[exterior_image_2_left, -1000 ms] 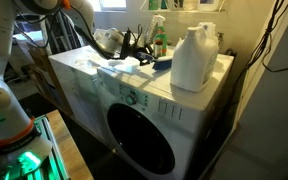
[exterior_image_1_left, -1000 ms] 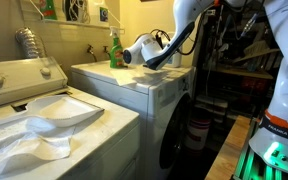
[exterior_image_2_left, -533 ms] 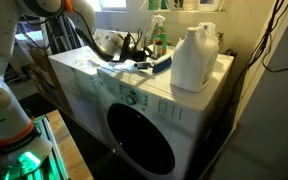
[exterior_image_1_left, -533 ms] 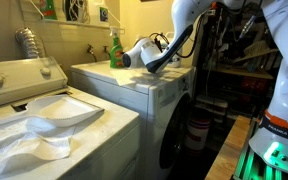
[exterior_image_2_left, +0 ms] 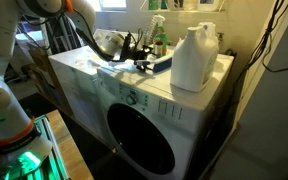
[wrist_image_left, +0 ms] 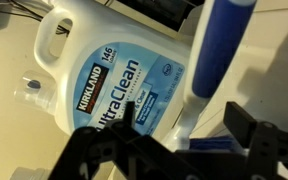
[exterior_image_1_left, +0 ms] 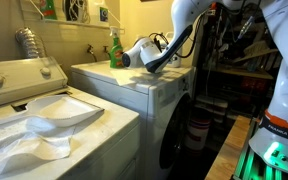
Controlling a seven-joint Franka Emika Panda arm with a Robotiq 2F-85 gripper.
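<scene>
Shifted slightly downward since a second ago: end effector (exterior_image_2_left: 136,58), jaws spread wide, gripping nothing. Wrist view: blue-handled tool (wrist_image_left: 222,50) upper right, just beside detergent jug (wrist_image_left: 109,85).

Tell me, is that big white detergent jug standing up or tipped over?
Upright. In an exterior view the detergent jug stands on its base on the washer top, neck pointing up.

You see a smooth white plastic detergent jug (wrist_image_left: 94,30) with a glossy label (wrist_image_left: 124,85), and a smooth blue plastic handle (wrist_image_left: 222,45).
</scene>
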